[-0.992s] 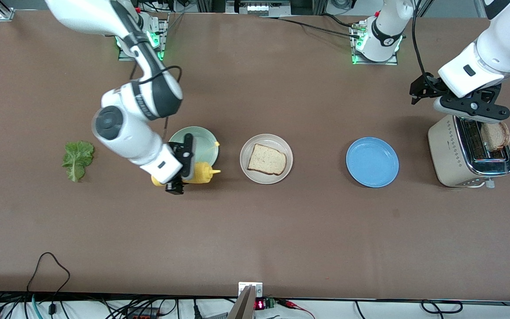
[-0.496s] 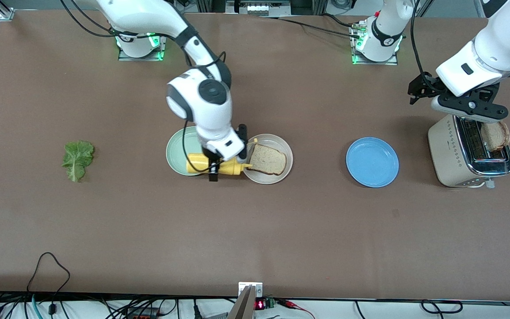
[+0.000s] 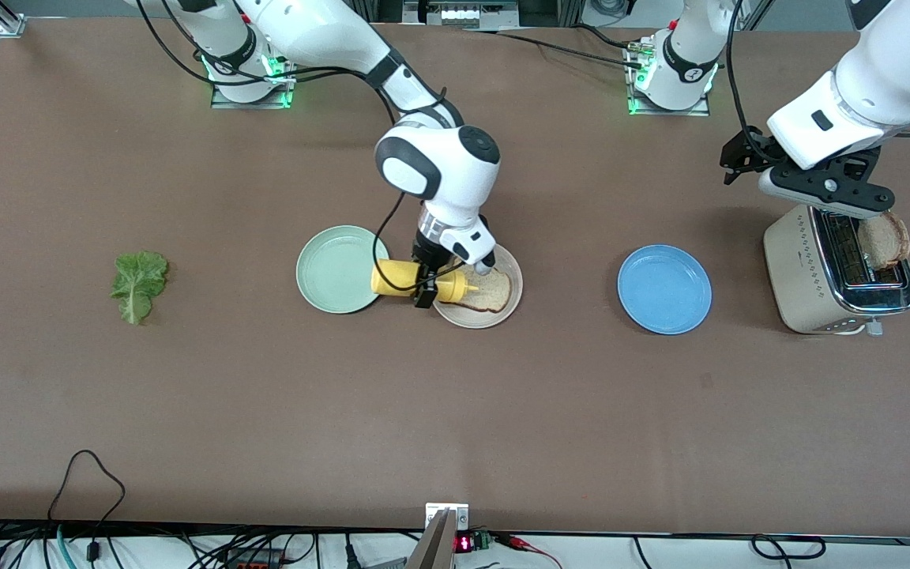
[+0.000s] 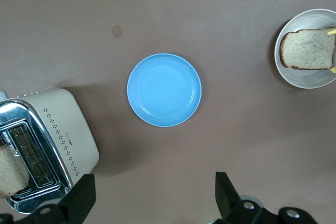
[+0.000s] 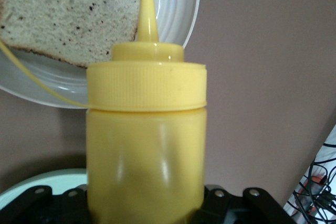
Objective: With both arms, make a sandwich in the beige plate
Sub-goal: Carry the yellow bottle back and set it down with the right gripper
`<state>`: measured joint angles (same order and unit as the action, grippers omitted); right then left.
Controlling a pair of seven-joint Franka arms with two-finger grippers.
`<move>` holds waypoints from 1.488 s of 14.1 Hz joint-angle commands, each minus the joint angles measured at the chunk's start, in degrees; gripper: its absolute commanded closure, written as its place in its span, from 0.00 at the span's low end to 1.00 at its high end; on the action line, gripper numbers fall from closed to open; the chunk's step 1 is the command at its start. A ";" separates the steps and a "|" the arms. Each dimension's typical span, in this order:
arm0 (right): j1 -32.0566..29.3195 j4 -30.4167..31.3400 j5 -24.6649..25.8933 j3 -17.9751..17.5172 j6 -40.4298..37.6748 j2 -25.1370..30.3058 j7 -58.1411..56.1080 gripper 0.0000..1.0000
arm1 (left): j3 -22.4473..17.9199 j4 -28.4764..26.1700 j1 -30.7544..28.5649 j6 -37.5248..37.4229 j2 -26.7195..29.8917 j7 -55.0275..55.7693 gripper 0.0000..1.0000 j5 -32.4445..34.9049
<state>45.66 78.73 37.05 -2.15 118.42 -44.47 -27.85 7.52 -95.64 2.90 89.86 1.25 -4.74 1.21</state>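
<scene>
I'm working across the table from the right arm's end. The lettuce leaf [image 3: 137, 284] lies flat by itself there, well apart from everything else. It looks limp, light and easy to tear, so I'd pinch it by the thick stem end rather than by the frilled edge.

Next is the mint-green plate [image 3: 336, 269], with nothing on it. Just beside it, the right gripper [image 3: 427, 280] is clamped around the body of the yellow mustard bottle [image 3: 404, 278]. It holds the bottle on its side, with the nozzle over the beige plate [image 3: 494, 320]. The bottle wall is probably soft, so I expect a harder squeeze would push sauce out. The smooth plastic could also slip if the hold loosens.

One bread slice [image 3: 494, 294] lies flat on the beige plate, so the sandwich is barely begun. The right wrist view shows a thin yellow thread across the plate rim, which is the strap of the bottle's cap. Bread is light and spongy, so it needs an edge grip with gentle pressure.

The blue plate [image 3: 664, 289] is bare. At the left arm's end, the toaster [image 3: 799, 276] has a second slice [image 3: 883, 241] standing up out of its slot. The left gripper [image 4: 152, 203] hangs over the toaster with its fingers spread wide, holding nothing. I'd take that slice by its raised top crust.
</scene>
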 commanded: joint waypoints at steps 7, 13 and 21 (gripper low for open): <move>-6.35 -2.10 -7.32 1.10 -1.44 2.80 -1.84 0.77 | 0.04 0.98 -2.20 -1.00 -1.16 0.09 0.00 0.28; -18.57 -0.43 -31.47 0.83 -1.08 10.80 -24.31 0.77 | 0.39 1.07 -2.20 -1.00 -1.16 0.44 0.00 0.37; -35.62 11.95 -67.85 0.83 -4.85 21.96 -54.54 0.77 | 0.47 1.07 -2.11 -1.00 -1.16 0.44 0.00 0.37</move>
<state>14.55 83.91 -22.73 0.02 114.95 -27.51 -74.77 7.73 -95.63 0.77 89.76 0.35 -4.74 1.21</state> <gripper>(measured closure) 0.586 0.000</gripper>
